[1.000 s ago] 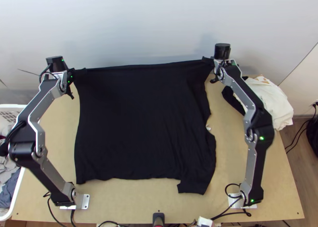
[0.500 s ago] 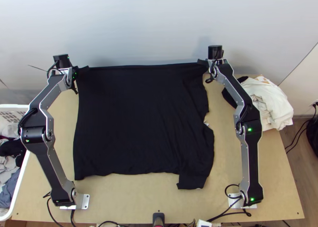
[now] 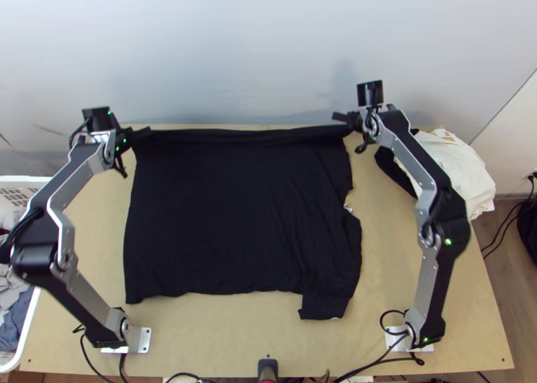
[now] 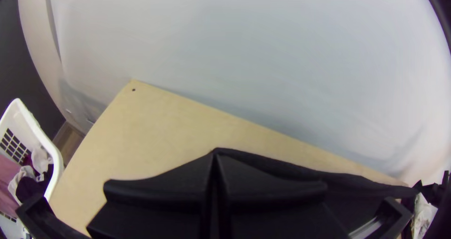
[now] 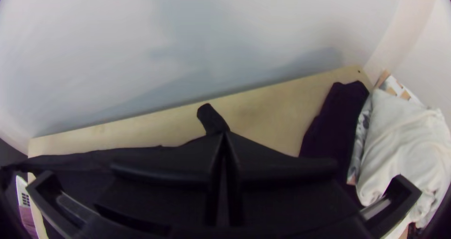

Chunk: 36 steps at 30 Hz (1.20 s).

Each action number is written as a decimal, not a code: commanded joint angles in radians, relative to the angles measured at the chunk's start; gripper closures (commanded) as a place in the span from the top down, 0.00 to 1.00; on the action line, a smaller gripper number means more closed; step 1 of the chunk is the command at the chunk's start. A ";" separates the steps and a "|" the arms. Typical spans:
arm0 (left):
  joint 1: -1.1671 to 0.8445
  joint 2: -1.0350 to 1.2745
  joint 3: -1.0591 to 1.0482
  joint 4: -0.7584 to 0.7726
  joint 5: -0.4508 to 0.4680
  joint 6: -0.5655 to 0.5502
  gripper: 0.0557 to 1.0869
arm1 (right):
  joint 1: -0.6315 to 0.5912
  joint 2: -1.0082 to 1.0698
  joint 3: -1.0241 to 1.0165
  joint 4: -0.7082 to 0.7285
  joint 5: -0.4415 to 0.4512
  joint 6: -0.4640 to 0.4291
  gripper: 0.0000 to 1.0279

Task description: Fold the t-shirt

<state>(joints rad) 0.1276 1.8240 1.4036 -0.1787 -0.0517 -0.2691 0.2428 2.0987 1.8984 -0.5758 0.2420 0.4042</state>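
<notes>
The black t-shirt (image 3: 235, 215) lies spread on the table, with a few soft creases and a short flap at its near right corner. At its far left corner my left gripper (image 3: 142, 134) is shut on the cloth, and at the far right corner my right gripper (image 3: 344, 120) is shut on it too. The far edge runs between them as a band. In the left wrist view the left gripper (image 4: 214, 158) has the t-shirt's edge (image 4: 282, 167) beside it. In the right wrist view a bit of cloth (image 5: 211, 118) sticks out beyond the right gripper (image 5: 224, 138).
A pile of white cloth (image 3: 456, 172) with dark fabric beside it sits at the table's far right. On the left stands a white laundry basket (image 3: 23, 180) holding clothes. A pale wall (image 3: 235, 47) rises behind the table (image 3: 221, 336).
Both grippers have come down the picture with the far edge, which now looks lower and more slack. Earlier, the near hem shifted slightly up the picture. Both elbows have swung outward since half a second ago.
</notes>
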 commanded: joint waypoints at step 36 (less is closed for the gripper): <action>0.092 -0.813 -0.851 -0.110 0.107 0.119 0.04 | 0.125 -0.844 -0.967 -0.072 -0.231 0.012 0.03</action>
<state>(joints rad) 0.1879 1.0657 0.6197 -0.2726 0.0525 -0.1772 0.3511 1.3098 0.9901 -0.6308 0.0288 0.4179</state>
